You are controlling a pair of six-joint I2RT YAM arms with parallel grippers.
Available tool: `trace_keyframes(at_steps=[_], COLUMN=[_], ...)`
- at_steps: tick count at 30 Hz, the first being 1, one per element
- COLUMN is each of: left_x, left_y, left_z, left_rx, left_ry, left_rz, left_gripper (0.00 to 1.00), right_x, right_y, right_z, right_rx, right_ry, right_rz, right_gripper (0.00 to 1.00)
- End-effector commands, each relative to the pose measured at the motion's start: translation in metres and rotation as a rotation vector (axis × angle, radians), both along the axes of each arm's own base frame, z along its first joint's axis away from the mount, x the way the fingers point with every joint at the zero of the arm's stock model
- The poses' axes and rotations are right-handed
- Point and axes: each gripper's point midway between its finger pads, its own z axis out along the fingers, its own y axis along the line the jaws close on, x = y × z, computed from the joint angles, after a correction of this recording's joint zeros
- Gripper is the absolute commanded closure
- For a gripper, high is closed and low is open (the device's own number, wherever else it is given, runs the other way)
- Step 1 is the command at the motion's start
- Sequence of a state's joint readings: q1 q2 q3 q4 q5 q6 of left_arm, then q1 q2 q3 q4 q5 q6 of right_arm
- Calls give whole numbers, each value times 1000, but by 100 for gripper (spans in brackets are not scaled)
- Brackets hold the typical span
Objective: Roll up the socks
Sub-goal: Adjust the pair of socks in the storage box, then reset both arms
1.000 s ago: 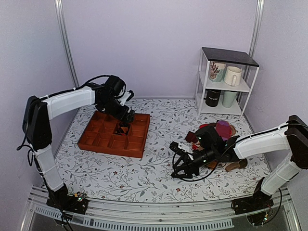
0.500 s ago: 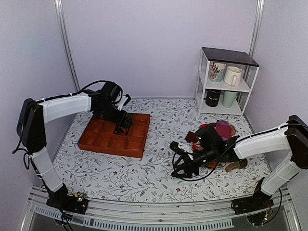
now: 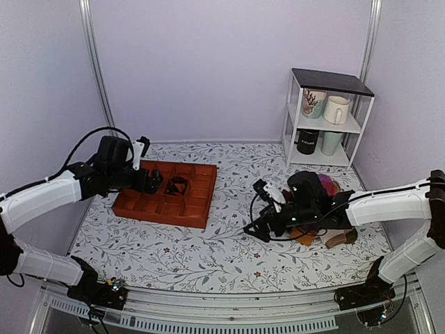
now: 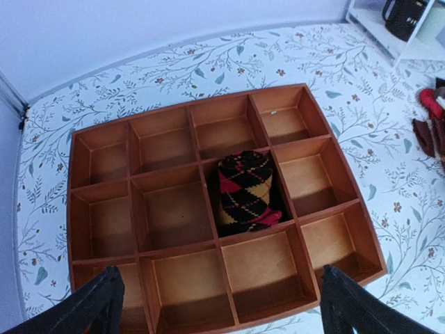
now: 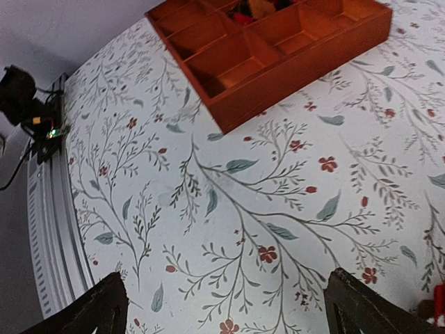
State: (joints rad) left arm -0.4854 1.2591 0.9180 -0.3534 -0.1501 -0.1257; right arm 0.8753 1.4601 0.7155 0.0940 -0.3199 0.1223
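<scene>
Snugly rolled knit argyle socks in wooden tray; left end effector, right end effector spread.

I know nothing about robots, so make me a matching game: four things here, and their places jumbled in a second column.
1 rolled argyle socks
2 white mug
3 black mug
4 loose sock pile

A rack, lower shelf
B table, beside the right arm
C wooden tray compartment
D rack, upper shelf

Pairs: 1-C, 2-D, 3-A, 4-B
</scene>
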Motion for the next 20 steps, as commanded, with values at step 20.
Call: trace_keyframes(at_steps=[20], left_x=[-33], left_y=[25], left_z=[14], left_rx=[-194], left_ry=[-154], left_rz=[83], left_gripper=[1], right_x=[71], right_y=[-100], right_z=[87], right_rx=[25], right_ry=[-156], right_rz=[-756], right_gripper=[0])
